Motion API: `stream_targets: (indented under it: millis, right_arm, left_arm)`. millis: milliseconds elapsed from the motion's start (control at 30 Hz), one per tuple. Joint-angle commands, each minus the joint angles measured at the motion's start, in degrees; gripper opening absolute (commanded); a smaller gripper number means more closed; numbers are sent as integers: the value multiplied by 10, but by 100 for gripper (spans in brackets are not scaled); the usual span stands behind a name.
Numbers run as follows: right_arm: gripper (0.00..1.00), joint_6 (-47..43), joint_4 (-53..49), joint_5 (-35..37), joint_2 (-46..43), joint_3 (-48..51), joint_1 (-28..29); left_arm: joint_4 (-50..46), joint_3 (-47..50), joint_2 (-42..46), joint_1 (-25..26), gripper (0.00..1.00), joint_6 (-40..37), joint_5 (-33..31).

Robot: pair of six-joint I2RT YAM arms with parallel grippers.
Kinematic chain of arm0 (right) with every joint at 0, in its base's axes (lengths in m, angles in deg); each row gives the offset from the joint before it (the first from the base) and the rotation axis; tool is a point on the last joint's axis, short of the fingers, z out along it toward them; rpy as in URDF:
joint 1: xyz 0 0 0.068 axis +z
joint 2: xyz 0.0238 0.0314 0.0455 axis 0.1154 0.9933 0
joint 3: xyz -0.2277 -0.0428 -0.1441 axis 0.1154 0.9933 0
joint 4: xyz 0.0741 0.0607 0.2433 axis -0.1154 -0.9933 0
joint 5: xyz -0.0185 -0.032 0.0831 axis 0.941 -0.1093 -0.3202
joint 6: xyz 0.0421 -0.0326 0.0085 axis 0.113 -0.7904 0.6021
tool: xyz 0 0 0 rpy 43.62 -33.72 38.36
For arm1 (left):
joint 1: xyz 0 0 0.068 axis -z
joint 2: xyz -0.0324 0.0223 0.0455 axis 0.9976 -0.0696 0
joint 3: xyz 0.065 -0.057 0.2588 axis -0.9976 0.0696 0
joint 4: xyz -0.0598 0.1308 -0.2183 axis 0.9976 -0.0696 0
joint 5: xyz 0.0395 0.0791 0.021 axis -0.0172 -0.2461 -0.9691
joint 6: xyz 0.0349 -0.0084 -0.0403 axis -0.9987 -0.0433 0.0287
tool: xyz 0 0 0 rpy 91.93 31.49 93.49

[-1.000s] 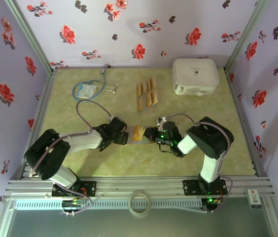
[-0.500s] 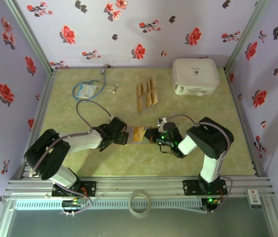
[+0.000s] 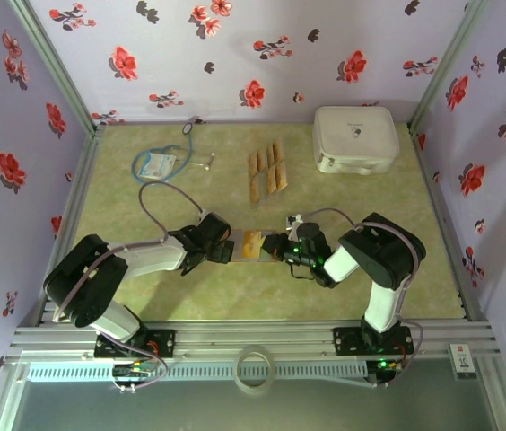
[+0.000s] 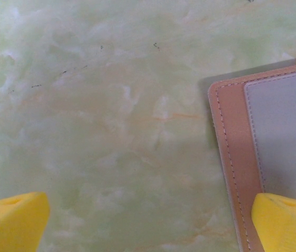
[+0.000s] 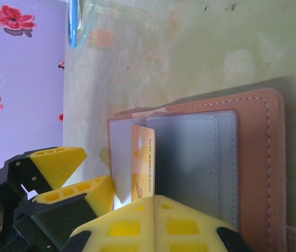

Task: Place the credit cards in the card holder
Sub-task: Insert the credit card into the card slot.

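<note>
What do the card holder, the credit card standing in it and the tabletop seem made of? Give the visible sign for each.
Card holder: probably leather or imitation, matte reddish-brown, stitched along its edge, with smooth grey pockets. Credit card: likely plastic, orange, thin, stiff-looking and printed. Tabletop: marbled pale-green surface with slight sheen, perhaps laminate or vinyl; uncertain.

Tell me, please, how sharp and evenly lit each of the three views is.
Top external: evenly lit, sharp, faint shadows. Left wrist: table and holder stitching crisp, yellow jaws at the bottom corners blurred. Right wrist: near jaws blurred, card print sharp, holder shadows the table, pale sheen upper right.
</note>
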Motion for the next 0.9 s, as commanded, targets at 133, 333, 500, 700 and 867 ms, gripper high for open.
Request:
stream_targets:
  millis: [133,333,500,700,867]
  right_arm:
    - [0,9,-9,-11,16,-9,9]
    - [0,10,-16,-13,23,-18,11]
    - [1,9,-27,-13,22,-22,11]
    - [38,-14,-101,-9,-19,-33,12]
    - [54,-60,-234,1,-85,-69,12]
  left_arm:
    - [-6,12,-8,4,100,9,-15]
    - [-4,14,-8,4,100,9,-16]
    - [-3,13,-8,4,100,9,-15]
    - [-5,11,3,3,100,17,-12]
    - [-17,1,25,-3,100,31,-2]
